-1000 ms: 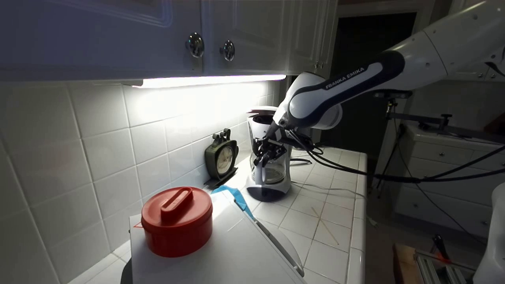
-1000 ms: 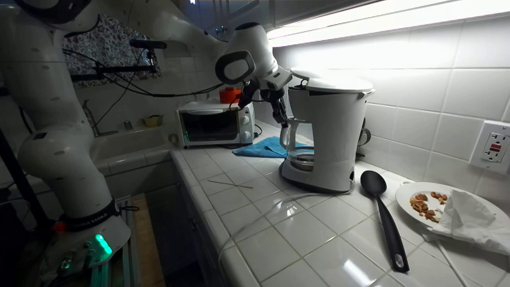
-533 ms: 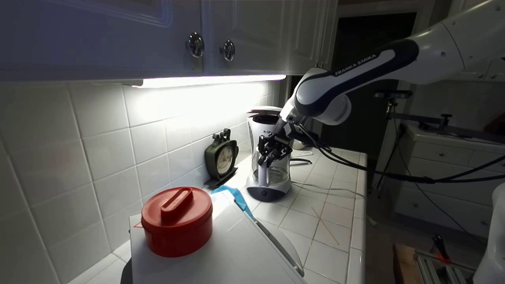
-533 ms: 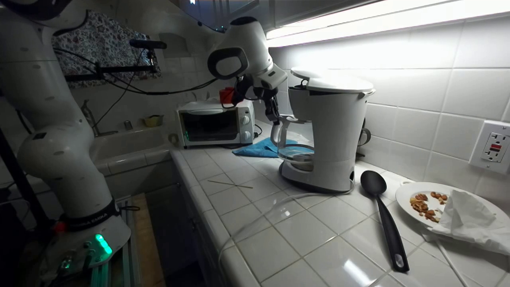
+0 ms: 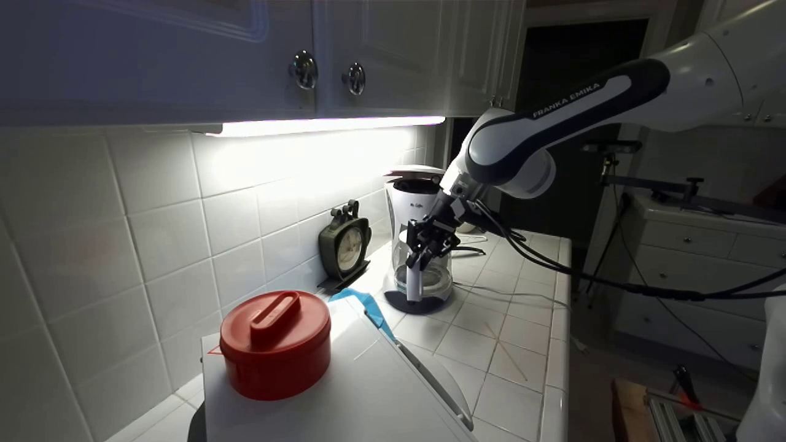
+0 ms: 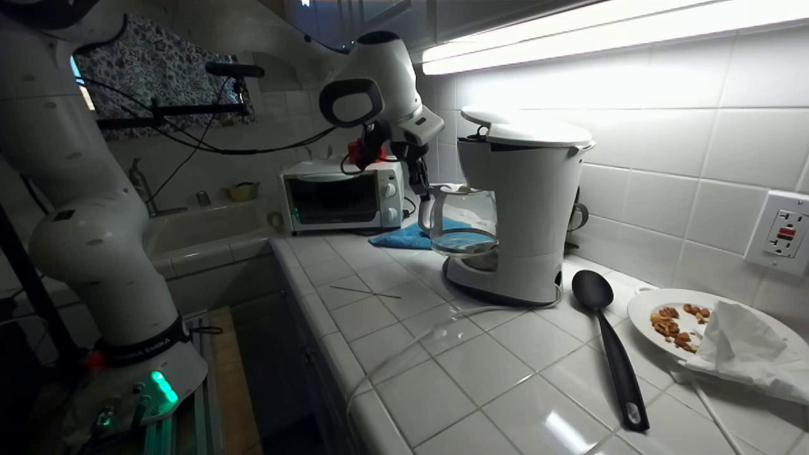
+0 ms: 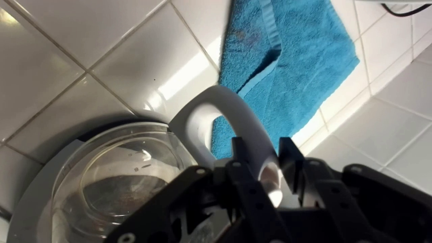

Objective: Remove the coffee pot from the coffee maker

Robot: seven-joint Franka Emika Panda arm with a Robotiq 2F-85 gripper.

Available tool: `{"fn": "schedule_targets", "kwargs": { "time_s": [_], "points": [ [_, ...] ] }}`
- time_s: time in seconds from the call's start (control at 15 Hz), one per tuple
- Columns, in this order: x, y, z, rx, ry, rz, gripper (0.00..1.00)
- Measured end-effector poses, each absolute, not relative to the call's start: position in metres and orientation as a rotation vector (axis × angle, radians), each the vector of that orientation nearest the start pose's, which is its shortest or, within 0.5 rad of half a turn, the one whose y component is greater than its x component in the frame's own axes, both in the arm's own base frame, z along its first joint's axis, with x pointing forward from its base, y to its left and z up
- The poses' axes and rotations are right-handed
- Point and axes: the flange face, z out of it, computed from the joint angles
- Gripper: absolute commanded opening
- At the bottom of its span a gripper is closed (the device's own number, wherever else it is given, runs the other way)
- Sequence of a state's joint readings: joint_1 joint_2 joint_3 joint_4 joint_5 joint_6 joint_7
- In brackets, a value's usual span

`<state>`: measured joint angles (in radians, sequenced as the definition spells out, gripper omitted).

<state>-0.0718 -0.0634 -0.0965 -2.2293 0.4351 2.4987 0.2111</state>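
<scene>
Coffee pot [image 6: 464,213], gripped by the handle [image 7: 246,126] in the jaws of the gripper [image 7: 261,148], jutting partly out of the coffee maker [image 6: 532,208].

The white arm [image 5: 694,86] (lettered FRANKA EMIKA) has black fingers [image 7: 291,158].

In an exterior view, the oven [image 6: 335,202] stands left of the coffee maker [image 6: 531,208]; the spoon [image 6: 615,354] and plate [image 6: 643,309] lie on its right.
</scene>
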Motion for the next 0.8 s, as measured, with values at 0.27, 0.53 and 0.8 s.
{"fn": "schedule_targets", "kwargs": {
  "time_s": [0.27, 0.53, 0.8],
  "points": [
    [0.53, -0.074, 0.428, -2.625, 0.868, -0.424, 0.07],
    [0.524, -0.06, 0.422, -2.64, 0.823, -0.401, 0.07],
    [0.52, -0.051, 0.413, -2.657, 0.788, -0.368, 0.07]
  ]
}}
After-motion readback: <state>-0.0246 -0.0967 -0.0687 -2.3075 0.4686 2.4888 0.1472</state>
